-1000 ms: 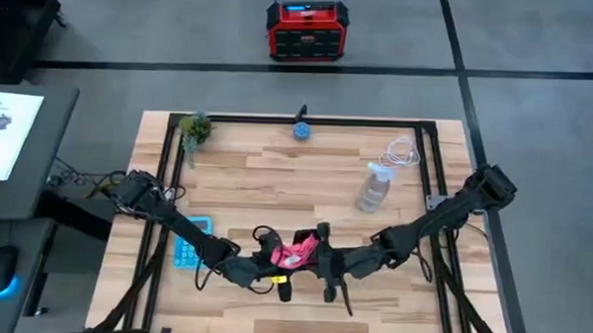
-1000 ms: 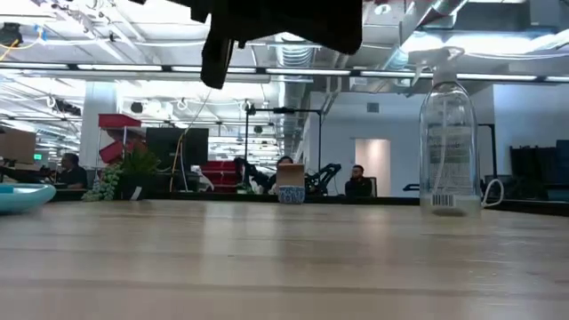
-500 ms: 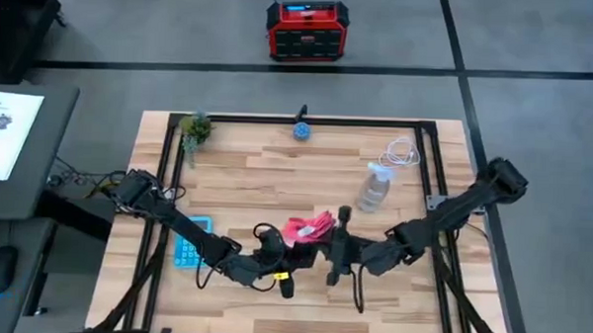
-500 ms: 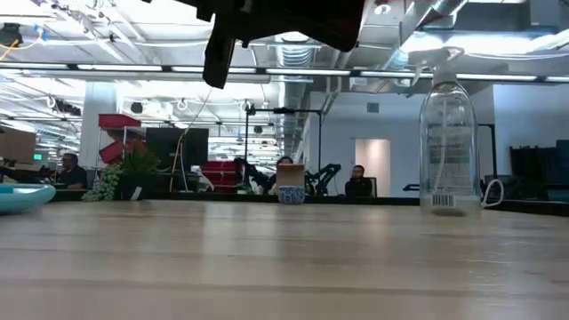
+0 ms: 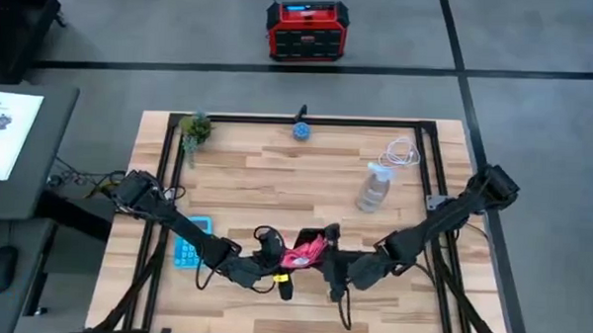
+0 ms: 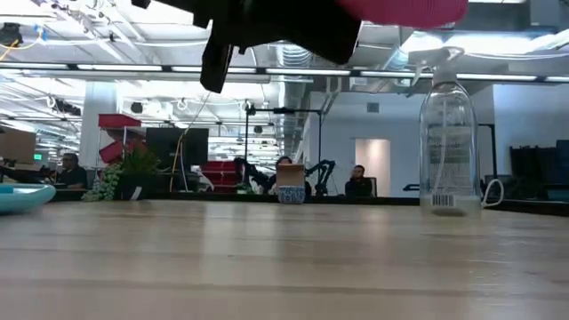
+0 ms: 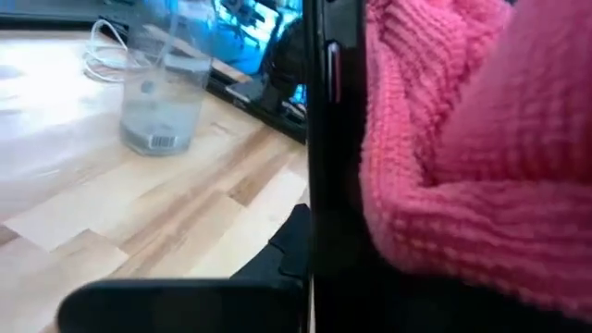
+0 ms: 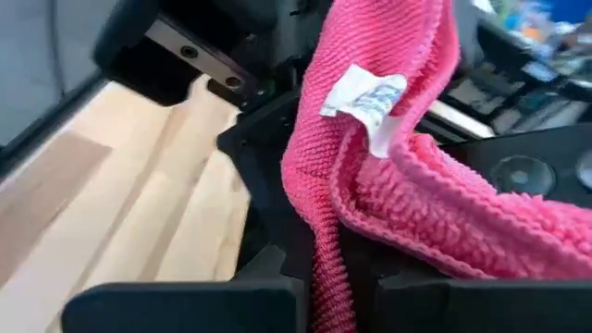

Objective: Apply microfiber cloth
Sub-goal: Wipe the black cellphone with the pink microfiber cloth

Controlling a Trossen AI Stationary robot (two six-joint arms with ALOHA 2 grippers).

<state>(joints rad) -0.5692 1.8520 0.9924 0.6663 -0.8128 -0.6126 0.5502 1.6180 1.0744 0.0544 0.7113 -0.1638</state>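
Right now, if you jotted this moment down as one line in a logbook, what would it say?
left gripper: holding black phone upright | right gripper: pressing microfiber cloth against phone | spray bottle: idle | step: wiping

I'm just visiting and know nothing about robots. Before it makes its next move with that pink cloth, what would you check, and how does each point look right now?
1. Microfiber cloth held off the table: ok; the low view shows it hanging above the wood.
2. Right tool gripping the cloth: ok; the cloth runs between its fingers in the right wrist view.
3. Left tool holding the dark phone: cannot tell.
4. Cloth lying flat on the phone: not ok; it is bunched and folded.
5. Spray bottle upright and apart from both arms: ok.
6. Calculator apart from the cloth: ok.
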